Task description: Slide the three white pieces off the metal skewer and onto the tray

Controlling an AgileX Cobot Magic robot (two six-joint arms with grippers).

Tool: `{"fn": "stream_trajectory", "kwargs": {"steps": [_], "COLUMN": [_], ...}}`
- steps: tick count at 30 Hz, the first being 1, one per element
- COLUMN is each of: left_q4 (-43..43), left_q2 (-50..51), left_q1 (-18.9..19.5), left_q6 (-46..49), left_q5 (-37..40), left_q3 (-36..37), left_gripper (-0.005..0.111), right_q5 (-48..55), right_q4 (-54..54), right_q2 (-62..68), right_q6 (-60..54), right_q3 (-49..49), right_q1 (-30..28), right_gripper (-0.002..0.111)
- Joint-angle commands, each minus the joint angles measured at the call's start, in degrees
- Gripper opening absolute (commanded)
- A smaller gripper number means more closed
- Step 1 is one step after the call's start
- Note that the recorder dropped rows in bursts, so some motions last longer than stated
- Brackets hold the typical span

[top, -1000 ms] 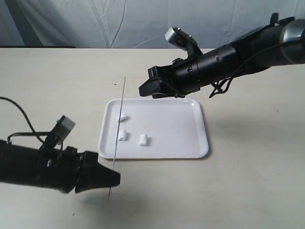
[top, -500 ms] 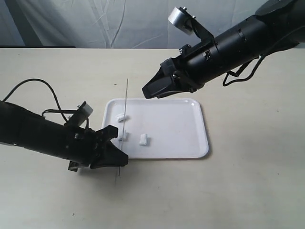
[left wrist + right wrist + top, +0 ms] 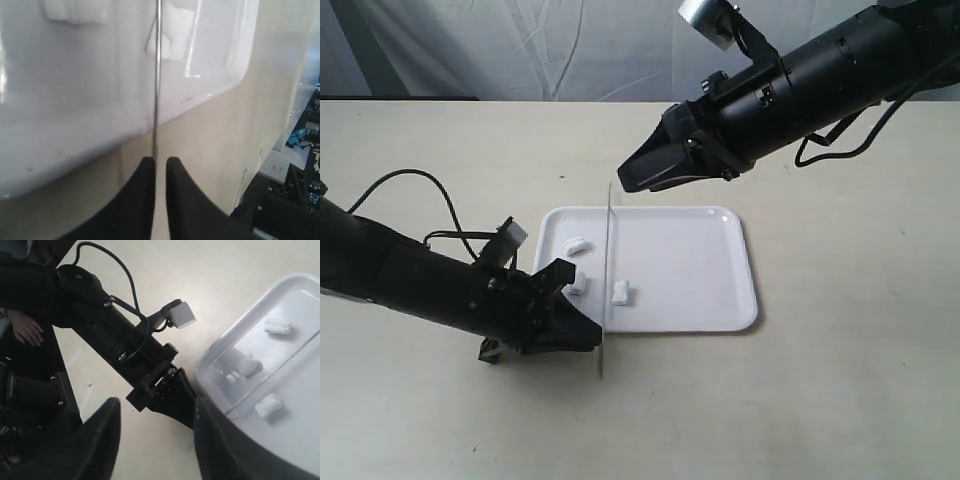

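The three white pieces [image 3: 576, 243] [image 3: 580, 284] [image 3: 620, 293] lie loose on the left part of the white tray [image 3: 700, 270]. The bare metal skewer [image 3: 607, 250] stretches across the tray between them. My left gripper [image 3: 592, 340] is slightly open around its near end, just off the tray's front edge. In the left wrist view the skewer [image 3: 157, 75] runs out from the gripper [image 3: 160, 162] over the tray [image 3: 75, 100], past two pieces [image 3: 75, 10] [image 3: 172, 37]. My right gripper [image 3: 628, 184] hangs open above the tray's back edge, holding nothing. From the right wrist, the open gripper [image 3: 156, 405] looks down on the pieces [image 3: 277, 326] [image 3: 248, 365] [image 3: 268, 406].
The tray rests on a pale beige table [image 3: 840, 380]. A white cloth backdrop [image 3: 520, 50] hangs behind. The left arm's black body and its cable [image 3: 410, 185] lie low over the table at the front left. The right arm [image 3: 820, 70] reaches in from the upper right.
My left gripper has carried the skewer rightward, from the tray's left rim to over the tray between the pieces. The right arm has lifted and drawn back a little.
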Motion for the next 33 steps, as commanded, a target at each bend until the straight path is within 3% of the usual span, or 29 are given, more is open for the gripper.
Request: {"fn": "stream_trajectory", "kwargs": {"steps": [1,6,9,10,16,19,25,28,31,33], "left_q4": [0.91,1.57,2.63,3.38,7.33,14.21,40.35,68.58,108.03,117.11], "left_q2": [0.48,0.37,-2.28,-3.8,-17.21,-26.06,-45.52,-58.27,-69.84,-75.63], "left_q1": [0.0,0.0,0.0,0.0,0.0,0.0,0.0,0.0,0.0,0.0], "left_q6": [-0.23,0.64,2.82,3.12,2.39,-2.02,-23.72,-45.78,-77.14,-86.49], "left_q5": [1.14,5.42,2.71,1.11,-8.11,-13.74,-26.93,-28.8,-18.77,-12.55], "left_q3": [0.0,0.0,0.0,0.29,1.72,1.81,1.81,1.81,1.81,1.81], "left_gripper": [0.014,0.013,0.005,-0.001,0.0,0.0,0.0,0.0,0.0,0.0], "right_q5": [0.2,0.2,0.08,0.08,-3.5,-6.38,-12.73,-16.05,-16.09,-15.22], "right_q4": [-0.04,-0.51,-3.51,-5.02,-17.15,-22.53,-34.65,-48.19,-62.41,-68.1], "right_q2": [-0.63,-0.74,-1.31,-1.84,-8.29,-13.02,-24.07,-31.15,-38.23,-41.73], "right_q6": [0.16,0.16,0.72,1.84,4.14,9.26,18.91,28.86,40.98,46.28], "right_q3": [-0.15,-0.15,-0.15,-0.15,-0.15,-0.15,-0.15,-0.15,-0.15,0.07], "right_q1": [-0.22,-0.22,-0.22,-0.22,-0.22,-0.22,-0.22,-0.22,-0.22,-0.22], "right_gripper": [0.045,0.045,0.044,0.041,0.012,0.0,-0.001,-0.001,-0.001,-0.001]}}
